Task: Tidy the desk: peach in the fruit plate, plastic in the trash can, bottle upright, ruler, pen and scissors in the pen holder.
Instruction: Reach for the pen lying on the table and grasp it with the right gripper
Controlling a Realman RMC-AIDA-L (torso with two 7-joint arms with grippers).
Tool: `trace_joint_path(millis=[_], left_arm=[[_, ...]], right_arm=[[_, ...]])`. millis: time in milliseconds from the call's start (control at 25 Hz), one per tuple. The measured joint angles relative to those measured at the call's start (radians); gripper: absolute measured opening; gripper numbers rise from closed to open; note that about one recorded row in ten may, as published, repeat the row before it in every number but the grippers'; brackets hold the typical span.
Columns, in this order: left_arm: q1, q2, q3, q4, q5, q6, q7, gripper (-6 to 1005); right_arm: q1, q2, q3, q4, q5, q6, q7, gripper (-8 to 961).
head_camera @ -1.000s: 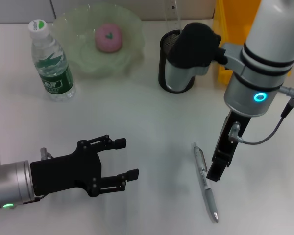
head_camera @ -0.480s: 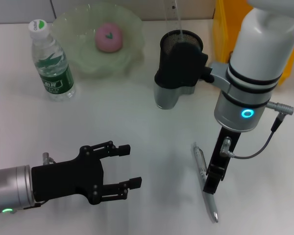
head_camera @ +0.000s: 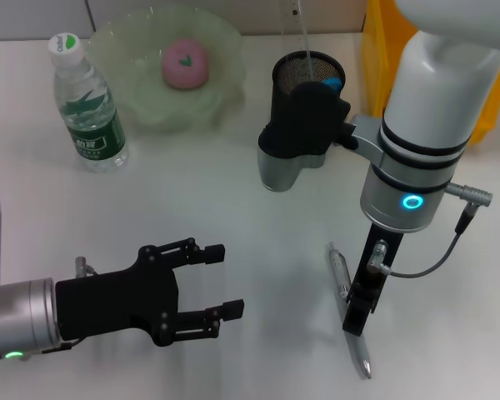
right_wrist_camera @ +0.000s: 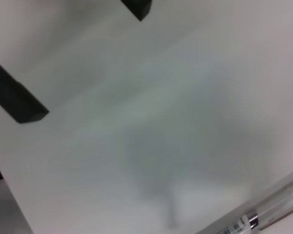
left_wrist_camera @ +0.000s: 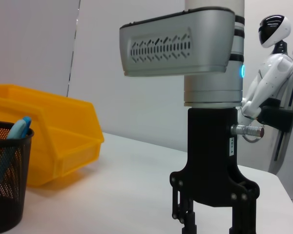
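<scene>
Pen (head_camera: 348,310) lies on the white table (head_camera: 233,208) below the right gripper (head_camera: 357,315), whose open fingers have not reached it yet. It looks light, stiff and slick, best pinched across the middle. The left gripper (head_camera: 218,280) hovers nearby, fingers spread and holding nothing. A second ago the right arm stood higher and farther from the pen. The left wrist view shows the right gripper (left_wrist_camera: 212,222) upright beside the pen holder (left_wrist_camera: 7,175). The right wrist view shows, probably, the pen (right_wrist_camera: 276,207) at one corner.
</scene>
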Motion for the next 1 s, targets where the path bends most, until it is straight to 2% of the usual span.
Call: trace_joint_path(millis=[320, 1000], left_arm=[[-0.009, -0.003, 0.0, 0.003, 0.002, 0.002, -0.005, 783], [-0.013, -0.009, 0.0, 0.012, 0.01, 0.014, -0.005, 783]], right_arm=[[0.017, 0.0, -0.027, 0.056, 0.038, 0.033, 0.013, 637], [0.034, 0.0, -0.083, 0.066, 0.052, 0.077, 0.025, 632]])
